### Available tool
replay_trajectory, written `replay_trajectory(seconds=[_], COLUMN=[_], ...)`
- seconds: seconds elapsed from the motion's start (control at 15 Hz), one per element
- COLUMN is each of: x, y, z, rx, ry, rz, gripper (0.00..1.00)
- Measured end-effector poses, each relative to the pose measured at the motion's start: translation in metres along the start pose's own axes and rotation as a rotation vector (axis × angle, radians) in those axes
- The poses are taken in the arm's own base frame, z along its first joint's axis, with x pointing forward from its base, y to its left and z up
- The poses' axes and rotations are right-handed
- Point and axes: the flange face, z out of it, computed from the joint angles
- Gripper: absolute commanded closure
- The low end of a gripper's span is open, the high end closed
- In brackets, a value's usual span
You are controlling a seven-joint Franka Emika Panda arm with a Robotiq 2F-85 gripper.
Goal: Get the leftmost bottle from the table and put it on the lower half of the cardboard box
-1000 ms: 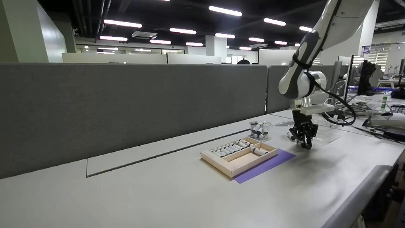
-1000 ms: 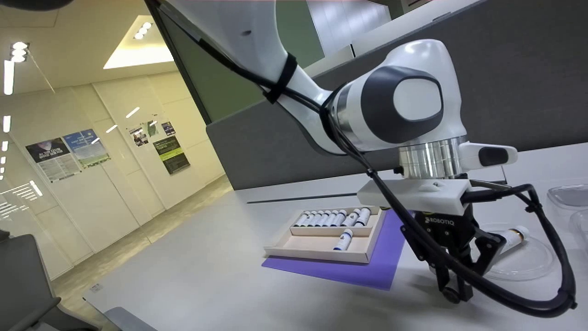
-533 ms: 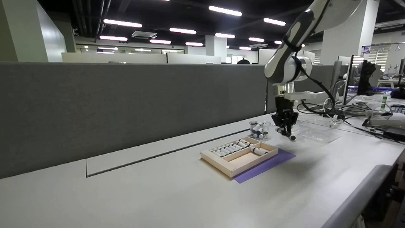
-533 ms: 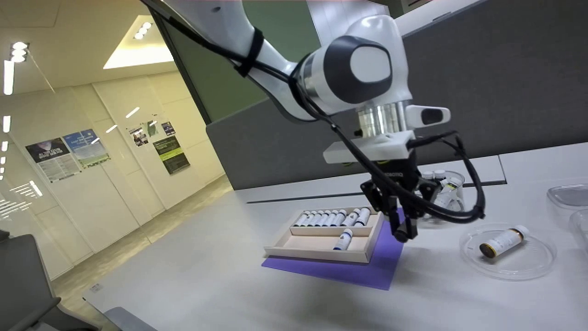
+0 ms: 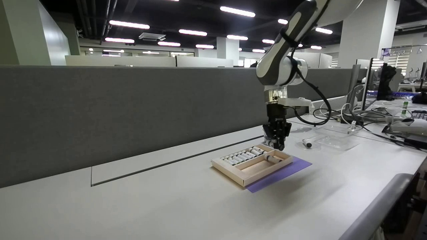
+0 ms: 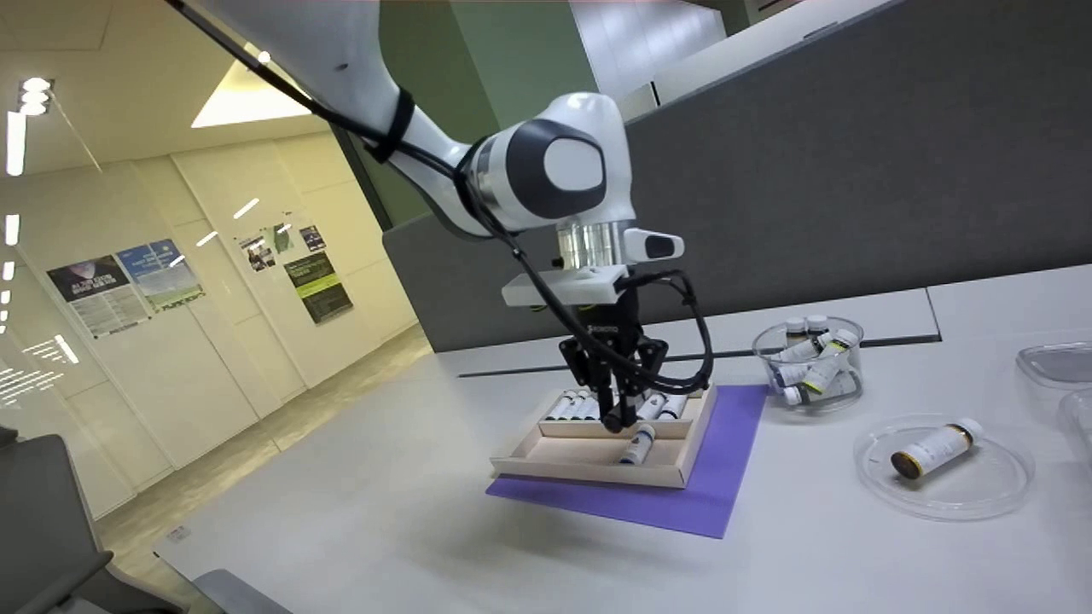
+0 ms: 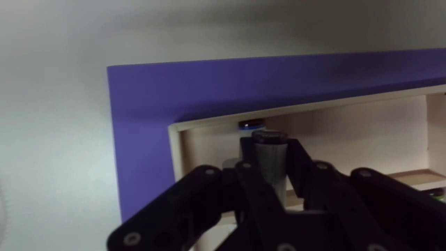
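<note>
My gripper [image 7: 271, 148] is shut on a white bottle [image 7: 270, 164] with a dark end, held between the fingertips. In both exterior views the gripper [image 5: 279, 146] [image 6: 618, 409] is above the tan cardboard box [image 5: 232, 171] [image 6: 589, 475], apart from it. The box lies flat on the pale table [image 5: 150, 206]. Its upper compartment holds a row of several white bottles [image 5: 238, 158], partly hidden by the gripper in an exterior view. One bottle [image 6: 638, 445] lies in the lower compartment at the end near the cup. In the wrist view that bottle [image 7: 251, 125] is just behind the left fingertip.
A purple sheet [image 6: 721, 477] lies under the box. A clear cup [image 6: 853, 375] full of bottles stands beyond it. A clear dish [image 6: 879, 490] with a bottle [image 6: 938, 449] lying on it is further right. A grey partition [image 5: 140, 116] runs along the table's back.
My gripper has moved with the held bottle from beside the clear dish, across the purple sheet, to above the box. The dish, cup and box have not moved.
</note>
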Motion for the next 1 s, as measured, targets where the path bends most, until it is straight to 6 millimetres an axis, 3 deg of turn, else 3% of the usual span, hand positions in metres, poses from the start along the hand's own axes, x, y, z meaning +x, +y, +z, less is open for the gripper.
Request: replay_trajectory(seconds=[0.13,0.33,1.0], x=[-0.005,-0.011,-0.013], y=[-0.022,-0.039,-0.035], z=[0.011,0.023,0.036], rx=[0.01,0.019,0.038], ry=[-0.022,-0.044,-0.06], rz=[-0.025,-0.048,-0.032], gripper=[0.95,0.95,0.95])
